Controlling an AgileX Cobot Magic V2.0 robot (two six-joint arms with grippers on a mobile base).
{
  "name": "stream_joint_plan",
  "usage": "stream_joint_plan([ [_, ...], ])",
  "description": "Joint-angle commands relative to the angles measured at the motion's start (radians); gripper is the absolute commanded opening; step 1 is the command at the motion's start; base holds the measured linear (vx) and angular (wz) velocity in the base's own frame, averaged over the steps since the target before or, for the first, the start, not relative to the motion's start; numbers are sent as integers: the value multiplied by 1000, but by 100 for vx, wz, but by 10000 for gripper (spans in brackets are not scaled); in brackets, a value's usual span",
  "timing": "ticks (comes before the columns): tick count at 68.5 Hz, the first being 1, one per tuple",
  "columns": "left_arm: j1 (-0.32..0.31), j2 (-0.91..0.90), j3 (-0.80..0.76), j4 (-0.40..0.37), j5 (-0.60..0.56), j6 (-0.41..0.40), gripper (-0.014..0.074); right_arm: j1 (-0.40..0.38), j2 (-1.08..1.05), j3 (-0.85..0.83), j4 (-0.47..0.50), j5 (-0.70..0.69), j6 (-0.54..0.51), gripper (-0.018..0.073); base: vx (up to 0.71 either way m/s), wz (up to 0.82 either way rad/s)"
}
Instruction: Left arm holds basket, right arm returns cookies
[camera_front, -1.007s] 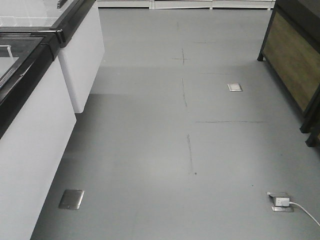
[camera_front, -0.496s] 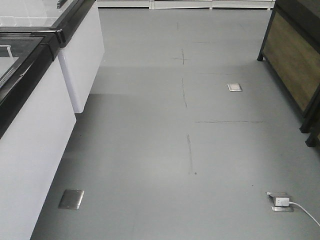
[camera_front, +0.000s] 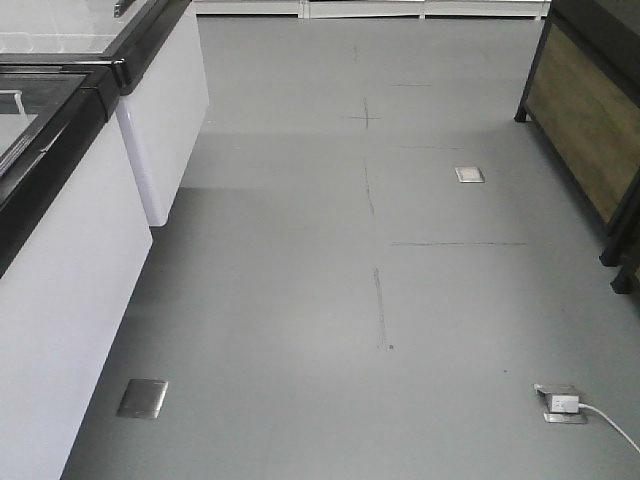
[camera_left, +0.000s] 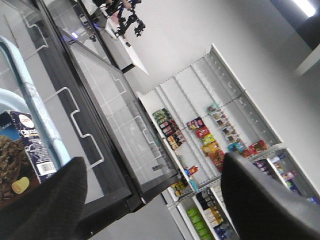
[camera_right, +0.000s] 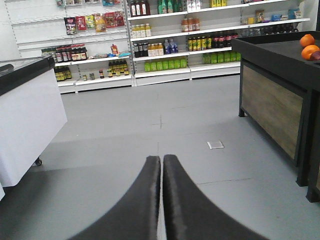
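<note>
At the right wrist, the right fingers (camera_right: 147, 200) are pressed together on nothing, aimed along the floor (camera_right: 125, 125) toward shelves (camera_right: 165, 45); the left fingers (camera_left: 45, 200) are spread wide, the cookie box (camera_left: 22, 150) just beside one, by the basket (camera_left: 30, 95); the box lies nearer the left arm.

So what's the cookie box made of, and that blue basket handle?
The cookie box looks like printed cardboard, slightly glossy: flat faces, a sharp folded edge, a barcode. The basket handle looks like smooth light-blue plastic: one moulded curve with soft sheen.
</note>
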Motion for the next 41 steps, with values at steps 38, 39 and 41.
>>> stream_joint_plan([
  [38,17,337,-272,-18,84,-3,524,-4,-11,2,-5,-73,-8,-8,0,0],
  [39,17,341,-273,-18,83,-3,524,-4,-11,2,-5,-73,-8,-8,0,0],
  [41,17,344,-273,-18,77,-3,524,-4,-11,2,-5,-73,-8,-8,0,0],
])
